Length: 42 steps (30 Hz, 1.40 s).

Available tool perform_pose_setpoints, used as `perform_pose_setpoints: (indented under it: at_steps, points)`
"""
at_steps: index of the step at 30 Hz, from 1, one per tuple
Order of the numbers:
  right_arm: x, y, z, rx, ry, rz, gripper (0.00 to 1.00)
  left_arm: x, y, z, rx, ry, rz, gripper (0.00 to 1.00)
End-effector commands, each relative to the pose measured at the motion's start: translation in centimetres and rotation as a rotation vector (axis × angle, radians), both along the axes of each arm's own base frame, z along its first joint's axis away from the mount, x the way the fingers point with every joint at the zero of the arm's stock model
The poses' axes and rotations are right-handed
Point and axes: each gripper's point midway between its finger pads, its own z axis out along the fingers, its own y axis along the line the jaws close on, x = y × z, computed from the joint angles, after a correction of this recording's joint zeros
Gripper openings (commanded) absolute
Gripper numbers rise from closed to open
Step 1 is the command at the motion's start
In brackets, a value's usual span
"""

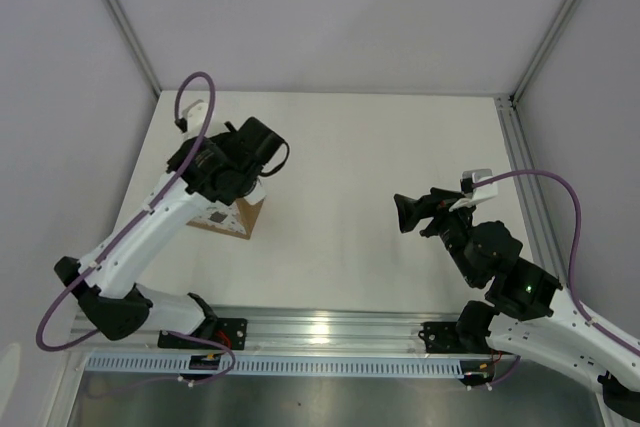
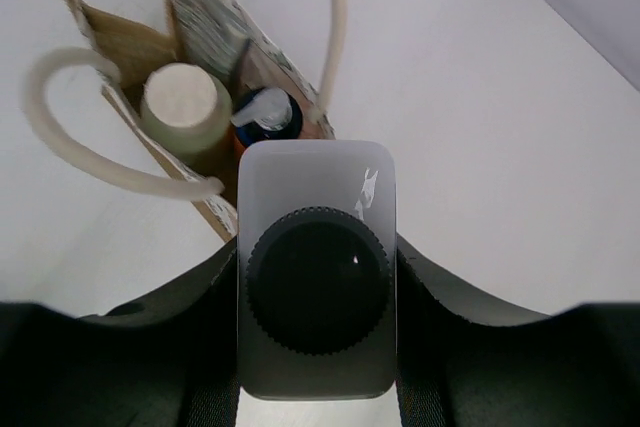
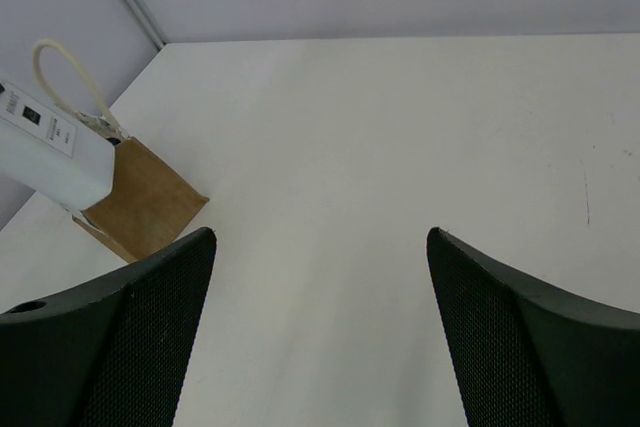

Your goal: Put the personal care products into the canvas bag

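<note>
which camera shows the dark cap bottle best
Left wrist view: the translucent white bottle with dark cap fills the centre, held in the left gripper above the canvas bag. The top external view hides it under the left arm; the right wrist view misses it.

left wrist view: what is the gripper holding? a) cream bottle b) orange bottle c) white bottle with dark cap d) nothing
c: the white bottle with dark cap sits gripped in the left gripper; the cream bottle and the blue-capped bottle are already in the canvas bag.
</note>
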Motion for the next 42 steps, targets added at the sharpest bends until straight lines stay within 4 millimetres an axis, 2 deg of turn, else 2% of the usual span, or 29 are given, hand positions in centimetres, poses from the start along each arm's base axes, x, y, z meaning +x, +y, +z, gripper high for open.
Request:
perform_pose_setpoints:
  at_steps: [1,5,7,11,13,15,16,17,19,24,28,33,36,42]
  points:
    - [-0.2,-0.2,2.2,0.052,-0.028,0.002,0.9,-1.3,5.8,4.6,0.085,-0.12,0.074,0.0]
    - [-0.2,-0.1,2.2,0.05,-0.028,0.005,0.9,-1.5,8.2,6.0,0.081,-0.192,0.128,0.0]
    - [-0.2,-0.1,2.1,0.049,-0.026,0.005,0.9,-1.9,9.5,5.9,0.09,-0.194,0.161,0.0]
    - [-0.2,0.0,2.2,0.049,-0.026,0.006,0.9,-2.0,10.5,4.9,0.069,-0.175,0.194,0.0]
    - [-0.2,0.0,2.2,0.049,-0.026,0.006,0.9,-1.7,10.3,4.0,0.071,-0.154,0.16,0.0]
    - [-0.2,0.0,2.1,0.046,-0.024,0.005,0.9,-0.4,9.9,5.0,0.025,-0.231,0.124,0.0]
    - [-0.2,0.0,2.1,0.048,-0.025,0.006,0.9,-0.6,9.8,4.1,0.039,-0.202,0.099,0.0]
    - [-0.2,0.0,2.1,0.048,-0.025,0.006,0.9,-0.3,10.0,4.8,0.017,-0.233,0.11,0.0]
    - [-0.3,0.1,2.2,0.049,-0.024,0.011,0.9,-0.2,10.2,4.9,0.008,-0.236,0.118,0.0]
    - [-0.3,0.1,2.2,0.052,-0.025,0.014,0.9,0.5,11.0,4.2,0.003,-0.215,0.154,0.0]
    - [-0.3,0.2,2.1,0.049,-0.021,0.018,0.9,1.2,11.4,4.6,0.035,-0.241,0.173,0.0]
    - [-0.3,0.2,2.2,0.049,-0.021,0.02,0.9,2.1,11.5,3.5,0.078,-0.229,0.18,0.0]
    - [-0.4,0.3,2.2,0.051,-0.021,0.026,0.9,3.0,11.0,2.9,0.069,-0.249,0.164,0.0]
    - [-0.3,0.5,2.2,0.047,-0.018,0.029,0.9,3.5,9.9,1.2,0.026,-0.216,0.136,0.0]
